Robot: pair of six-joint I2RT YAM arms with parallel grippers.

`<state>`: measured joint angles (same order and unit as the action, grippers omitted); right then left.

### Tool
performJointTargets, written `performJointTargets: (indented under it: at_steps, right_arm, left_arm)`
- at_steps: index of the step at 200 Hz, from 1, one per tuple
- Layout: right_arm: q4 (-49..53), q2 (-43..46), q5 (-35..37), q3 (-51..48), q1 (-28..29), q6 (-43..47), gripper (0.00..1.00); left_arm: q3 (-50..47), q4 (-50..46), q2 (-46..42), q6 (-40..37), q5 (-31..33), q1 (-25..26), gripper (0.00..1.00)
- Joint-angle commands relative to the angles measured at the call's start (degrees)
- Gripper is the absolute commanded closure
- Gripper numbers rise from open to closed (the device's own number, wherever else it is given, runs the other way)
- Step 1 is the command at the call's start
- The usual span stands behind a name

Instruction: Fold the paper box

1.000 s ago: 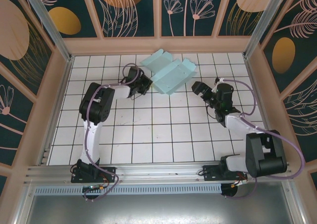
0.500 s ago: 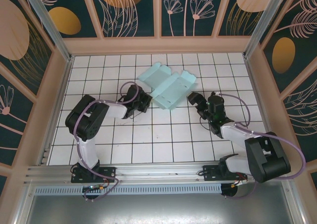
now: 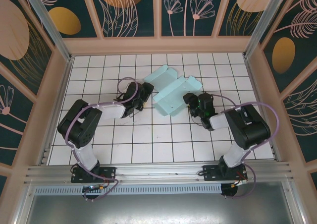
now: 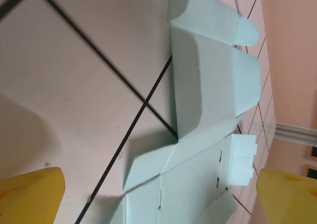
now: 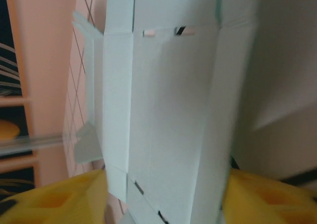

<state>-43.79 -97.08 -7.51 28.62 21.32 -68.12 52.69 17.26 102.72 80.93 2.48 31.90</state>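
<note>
Both arms reach low across the bench (image 3: 148, 144) and converge on the paper box (image 3: 172, 96), a creased cut-out lying open in the far half. The left hand (image 3: 143, 92) is wide open beside its left flap. The right hand (image 3: 190, 100) straddles the right edge, fingers partly apart, grip not discernible. Judged step: taking hold before the first fold; next, pin one panel and raise a wall along its crease.

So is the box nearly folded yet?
Not nearly. Done: no folds yet, the box still lies open. In hand: the right gripper has the card's edge between its fingers; the left gripper is open beside it. Left: folding the sides shut.
</note>
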Motion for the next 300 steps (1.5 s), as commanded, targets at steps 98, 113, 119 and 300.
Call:
performJointTargets:
  at_steps: [98, 113, 119, 300]
  right_arm:
    - [36.4, -7.1, -19.0, 22.9, -6.3, 44.5, 1.0]
    - [45.1, -8.8, -23.4, 27.8, -7.0, 52.6, 1.0]
    - [47.6, -9.4, -25.5, 29.5, -7.4, 54.9, 1.0]
    - [19.7, 1.3, -10.5, 16.0, -5.4, 37.4, 0.38]
  left_arm:
    - [9.3, -5.8, -8.0, -34.7, 5.5, -2.9, 0.01]
    - [11.2, -7.1, -6.5, -36.4, 2.2, -3.9, 0.01]
    - [11.9, -7.6, -5.7, -36.9, 1.0, -4.3, 0.01]
    - [17.1, -17.3, 13.8, -41.3, -17.3, -4.8, 0.47]
